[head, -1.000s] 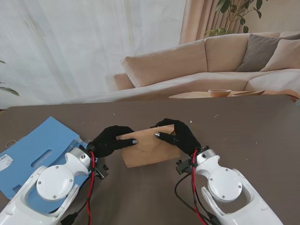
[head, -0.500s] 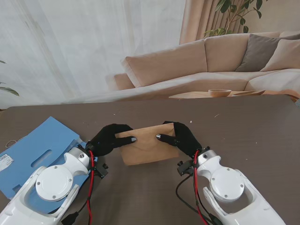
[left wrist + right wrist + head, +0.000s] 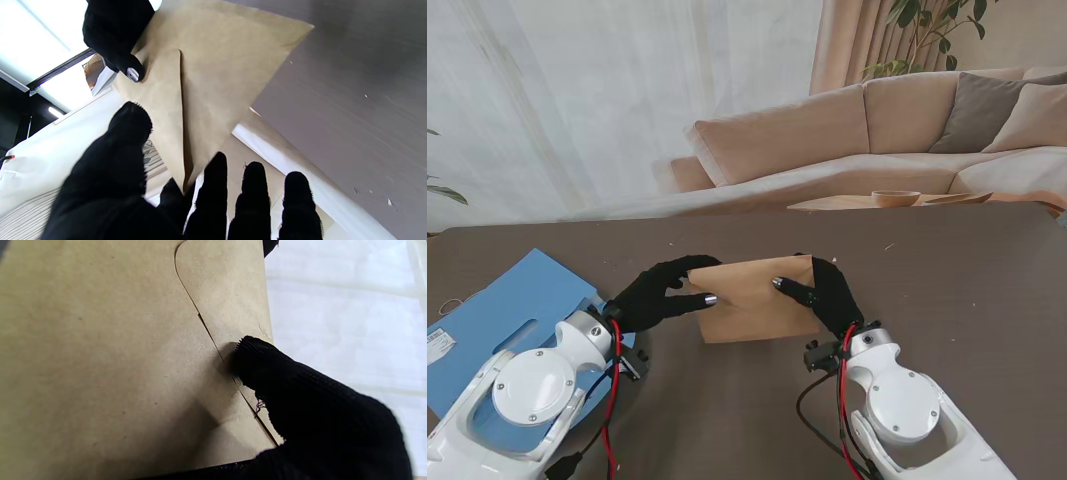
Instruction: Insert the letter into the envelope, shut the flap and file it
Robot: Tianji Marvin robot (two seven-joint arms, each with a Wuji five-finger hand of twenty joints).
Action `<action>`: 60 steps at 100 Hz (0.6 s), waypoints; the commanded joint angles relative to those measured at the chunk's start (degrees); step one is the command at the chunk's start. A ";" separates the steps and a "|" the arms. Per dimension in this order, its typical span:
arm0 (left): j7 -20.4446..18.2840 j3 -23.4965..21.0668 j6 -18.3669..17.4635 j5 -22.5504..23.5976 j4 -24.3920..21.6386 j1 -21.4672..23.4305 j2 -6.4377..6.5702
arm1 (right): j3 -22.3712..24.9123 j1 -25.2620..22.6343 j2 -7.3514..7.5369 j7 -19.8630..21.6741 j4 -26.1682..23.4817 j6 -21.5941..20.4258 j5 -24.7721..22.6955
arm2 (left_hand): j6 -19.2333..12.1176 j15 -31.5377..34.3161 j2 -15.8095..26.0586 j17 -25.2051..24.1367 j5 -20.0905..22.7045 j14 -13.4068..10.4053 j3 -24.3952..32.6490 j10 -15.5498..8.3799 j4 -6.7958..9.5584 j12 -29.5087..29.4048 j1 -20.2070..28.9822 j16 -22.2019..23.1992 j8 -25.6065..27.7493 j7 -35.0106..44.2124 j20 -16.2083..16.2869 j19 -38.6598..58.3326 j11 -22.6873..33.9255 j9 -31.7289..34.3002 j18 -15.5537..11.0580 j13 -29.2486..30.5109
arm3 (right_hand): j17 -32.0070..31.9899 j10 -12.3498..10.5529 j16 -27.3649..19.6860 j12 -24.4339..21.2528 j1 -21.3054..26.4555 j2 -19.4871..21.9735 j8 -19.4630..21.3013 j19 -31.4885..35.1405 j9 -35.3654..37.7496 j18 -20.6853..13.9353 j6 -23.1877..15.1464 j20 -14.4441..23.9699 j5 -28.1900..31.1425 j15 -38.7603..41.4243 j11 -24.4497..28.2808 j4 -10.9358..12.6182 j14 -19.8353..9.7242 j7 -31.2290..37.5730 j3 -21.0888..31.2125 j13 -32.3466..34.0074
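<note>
Envelope: brown envelope [image 3: 759, 298], flap folded down, held up off the bench [image 3: 947, 280] in the right hand, tilted.
Right hand: black glove [image 3: 827, 292] grips the envelope's right edge, thumb [image 3: 267, 363] pressed on the flap seam.
Left hand: black glove [image 3: 659, 292] opens at the envelope's left edge, thumb and fingers spread.
Folder: blue folder [image 3: 497, 320] lies flat on the bench, to the left, near the left arm.
Sofa: beige sofa [image 3: 847, 140] far behind the bench.
</note>
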 commanded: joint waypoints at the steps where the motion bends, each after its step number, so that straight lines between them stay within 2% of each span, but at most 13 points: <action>1: -0.76 -0.89 -0.23 1.65 -0.79 -0.12 0.07 | -0.17 -1.27 -0.69 -0.10 -0.22 0.01 -0.91 | -0.49 -1.74 -1.37 0.73 -0.80 -1.72 -0.07 -1.75 -0.12 -0.46 -1.54 0.04 -0.46 -0.37 3.39 -3.60 -0.22 -1.70 -1.80 -0.77 | 0.67 0.68 0.63 0.08 2.72 -0.70 0.75 2.10 2.47 1.61 -0.26 0.64 3.02 0.86 0.44 -0.52 0.63 1.15 1.89 2.51; 24: -4.14 -4.97 -0.91 14.34 -0.52 0.02 1.39 | -0.38 -3.58 -1.47 -5.04 -0.08 -1.56 -4.39 | -0.91 -3.19 0.28 2.16 0.40 -0.98 -0.61 -1.40 0.13 -0.34 -0.54 0.34 -0.39 -0.12 4.97 -5.63 -0.07 -0.14 -1.20 1.01 | 0.83 0.75 0.31 -0.45 2.72 -0.75 0.03 2.21 2.65 1.71 0.21 0.41 3.16 0.49 -0.23 -0.76 0.78 0.75 2.11 2.59; 32: -4.81 -6.74 0.21 19.20 -0.69 0.84 1.64 | -0.23 -4.22 -1.60 -5.97 0.13 -2.16 -5.03 | -0.56 -3.74 1.15 1.88 0.34 -0.78 -1.13 -1.24 0.22 -0.37 -0.34 0.50 -0.52 -0.43 5.23 -5.95 -0.26 -0.35 -1.37 0.99 | 0.57 0.86 0.25 -0.48 2.71 -0.82 -0.06 2.13 2.58 1.67 0.38 0.32 3.15 0.39 -0.30 -0.82 0.92 0.78 2.14 2.49; 38: -5.24 -8.20 1.23 22.79 -0.99 1.86 1.78 | -0.09 -4.53 -1.63 -6.13 0.35 -2.55 -5.08 | -0.43 -4.90 2.62 1.92 0.26 -0.76 -3.60 -1.13 0.50 -0.34 0.42 1.22 -0.80 -1.20 5.69 -6.81 -0.47 -0.55 -1.54 1.25 | 0.53 0.85 0.22 -0.47 2.69 -0.76 -0.10 2.15 2.58 1.69 0.37 0.29 3.10 0.38 -0.31 -0.85 0.86 0.80 2.15 2.45; 60: -3.55 -13.41 1.68 33.69 -0.49 6.83 1.60 | 0.34 -4.84 -1.60 -5.78 1.40 -3.86 -3.94 | -0.22 -5.05 4.13 1.99 0.10 -0.34 -5.42 -0.76 0.80 -0.33 1.00 1.68 -0.66 -1.44 5.59 -7.25 -0.50 -0.38 -1.37 1.51 | 0.28 0.88 0.22 -0.43 2.64 -0.76 -0.18 2.33 2.46 1.79 0.35 0.24 3.10 0.49 -0.35 -0.94 0.87 0.91 2.35 2.31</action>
